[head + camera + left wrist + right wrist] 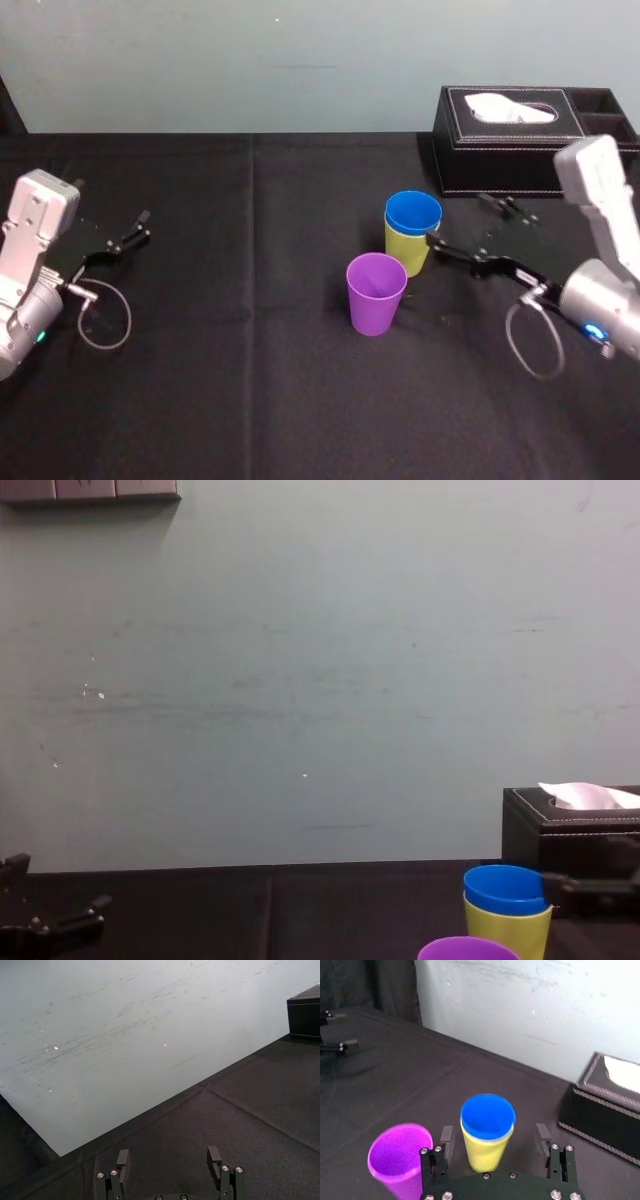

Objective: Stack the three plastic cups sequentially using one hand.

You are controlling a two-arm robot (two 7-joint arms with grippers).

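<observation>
Now the blue plastic tumbler, nested in the yellow-green plastic tumbler, stands upright straight ahead of the right gripper, whose fingers are spread. The purple plastic tumbler stands just beside the pair. The left gripper idles far left, fingers apart.

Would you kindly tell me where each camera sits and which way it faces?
Head: high, looking down on the table; left gripper parked left, right gripper open by the blue cup.
Chest: low, looking across to the wall; gripper tips at lower corners.
Left wrist: behind its open gripper, facing table and wall.
Right wrist: behind its open gripper, facing blue cup nested in yellow-green cup, purple cup alongside.
Shared: head and right wrist both show all cups and the tissue box.
</observation>
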